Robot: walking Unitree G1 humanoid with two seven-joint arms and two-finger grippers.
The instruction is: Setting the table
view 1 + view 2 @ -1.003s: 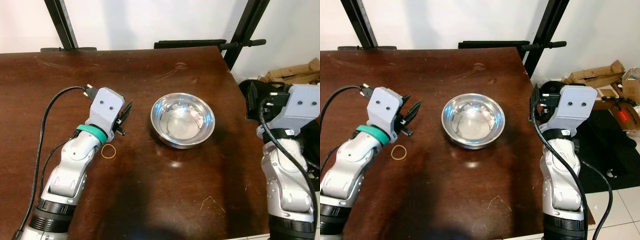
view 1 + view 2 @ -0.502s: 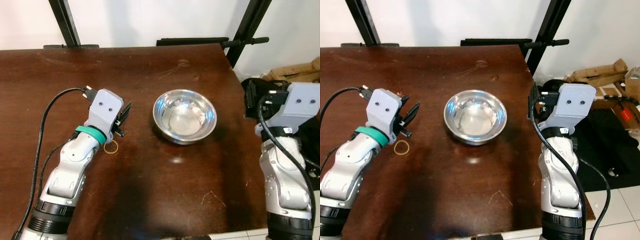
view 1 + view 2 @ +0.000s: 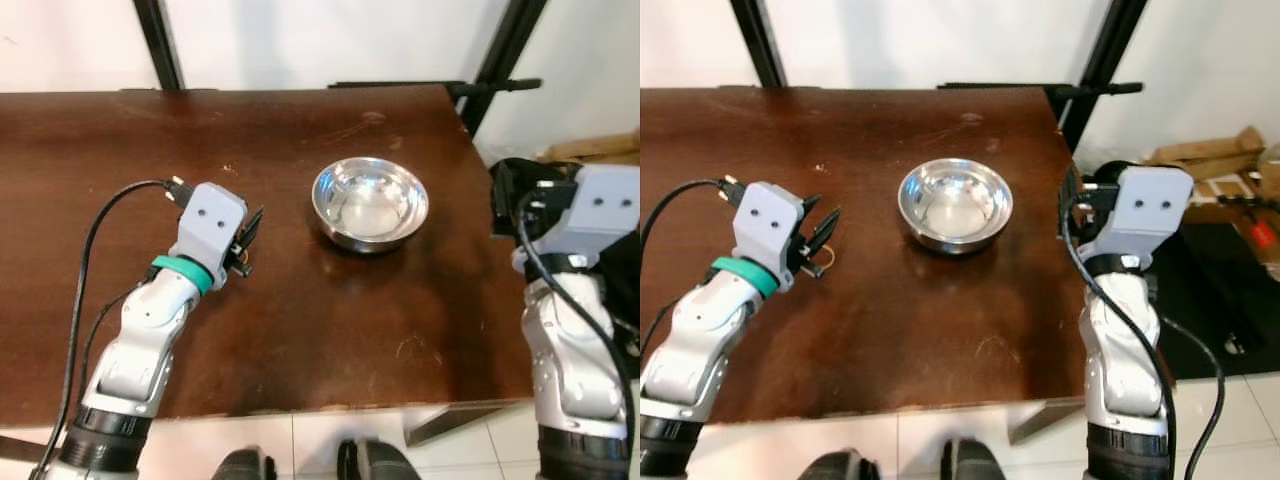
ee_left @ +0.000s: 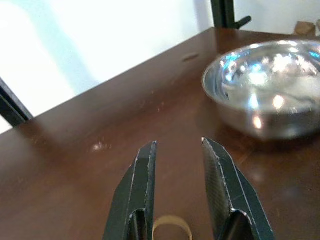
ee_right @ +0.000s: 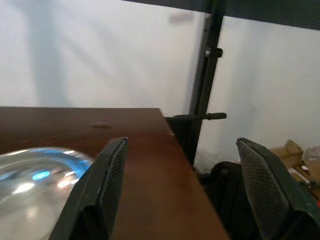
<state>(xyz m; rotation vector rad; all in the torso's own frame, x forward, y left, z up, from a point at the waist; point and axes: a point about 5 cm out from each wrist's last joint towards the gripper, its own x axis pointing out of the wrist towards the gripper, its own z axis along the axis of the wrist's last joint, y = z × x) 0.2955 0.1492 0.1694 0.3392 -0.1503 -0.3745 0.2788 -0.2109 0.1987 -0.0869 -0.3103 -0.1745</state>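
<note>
Bowl [image 3: 370,201] of shiny steel (round, empty) sits on the worktop [image 3: 300,330] between my left gripper [image 4: 177,150] and right gripper [image 5: 182,165], both spread, nothing held.

One steel bowl [image 3: 370,202] and one rubber band [image 4: 171,226] on one table [image 3: 300,320].

No words, labels, brand marks or numbers can be read anywhere. The surface [image 3: 300,310] and the bowl [image 3: 370,203] carry no legible markings.
</note>
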